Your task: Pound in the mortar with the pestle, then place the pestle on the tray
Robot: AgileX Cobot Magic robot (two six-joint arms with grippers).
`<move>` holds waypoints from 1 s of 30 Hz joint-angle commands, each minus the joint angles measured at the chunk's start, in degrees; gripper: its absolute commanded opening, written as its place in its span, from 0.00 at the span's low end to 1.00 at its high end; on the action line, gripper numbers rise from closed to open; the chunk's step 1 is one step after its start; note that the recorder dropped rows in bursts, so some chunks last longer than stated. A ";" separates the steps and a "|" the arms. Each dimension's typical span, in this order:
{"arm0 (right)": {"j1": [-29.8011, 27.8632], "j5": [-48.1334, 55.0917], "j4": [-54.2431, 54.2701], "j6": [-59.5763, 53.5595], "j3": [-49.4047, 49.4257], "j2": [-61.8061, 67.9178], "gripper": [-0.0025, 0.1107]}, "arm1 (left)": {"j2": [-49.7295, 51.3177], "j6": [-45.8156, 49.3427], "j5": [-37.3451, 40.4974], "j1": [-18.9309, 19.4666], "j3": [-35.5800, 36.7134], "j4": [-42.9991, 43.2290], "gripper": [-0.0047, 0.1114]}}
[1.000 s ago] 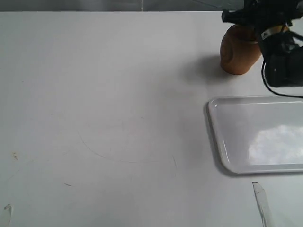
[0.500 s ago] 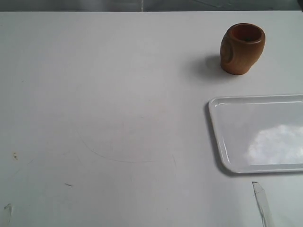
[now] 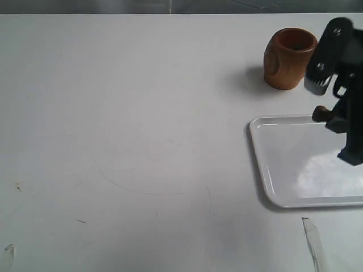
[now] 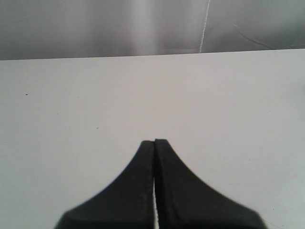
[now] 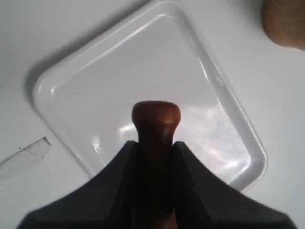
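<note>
Step in hand: 2 of 2, placement. The right gripper [image 5: 156, 155] is clamped on the pestle [image 5: 156, 117], with the knob end protruding past the fingers. It is held above the tray [image 5: 143, 62] and apparently not touching it. The mortar [image 3: 289, 59] stands upright on the table [image 3: 142, 113], near the tray's edge but apart from it. The left gripper [image 4: 154, 143] has its jaws together on nothing. Next move — lower the pestle onto the tray floor, inside the rim, then release. Being round, it may roll.

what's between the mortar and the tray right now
Only bare table, as the exterior view shows, between the mortar and the tray. The right gripper, shut on the pestle, hangs beside that gap.
</note>
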 commanded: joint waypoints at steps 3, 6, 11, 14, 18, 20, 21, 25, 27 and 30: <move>3.26 -12.77 -7.77 -2.98 10.28 5.06 0.02 | -0.07 -0.47 -0.17 -0.44 0.03 -0.42 0.04; 3.14 -16.50 -14.56 4.55 11.64 6.71 0.02 | -0.07 -0.47 -0.17 -0.44 0.03 -0.42 0.04; 3.14 -16.94 -15.10 8.89 11.64 6.87 0.04 | -0.07 -0.47 -0.17 -0.44 0.03 -0.42 0.04; 3.14 -16.59 -14.51 8.89 11.64 6.87 0.17 | -0.07 -0.47 -0.17 -0.44 0.03 -0.42 0.04; 3.14 -17.30 -21.75 17.69 11.64 6.87 0.62 | -0.07 -0.47 -0.17 -0.44 0.03 -0.42 0.04; 3.14 -15.94 -37.15 34.45 11.64 6.87 0.58 | -0.07 -0.47 -0.17 -0.44 0.03 -0.42 0.04; 3.14 -14.68 -42.21 40.24 11.64 6.87 0.55 | -0.07 -0.47 -0.17 -0.44 0.03 -0.42 0.04; 3.14 -1.81 -68.88 80.72 11.64 2.84 0.13 | -0.07 -0.47 -0.17 -0.44 0.03 -0.42 0.04; 3.14 -3.45 -70.44 89.56 11.64 -1.06 0.02 | -0.07 -0.47 -0.17 -0.44 0.03 -0.42 0.04; 3.14 -20.13 -76.13 103.98 14.01 -13.09 0.02 | -0.07 -0.47 -0.17 -0.44 0.03 -0.42 0.04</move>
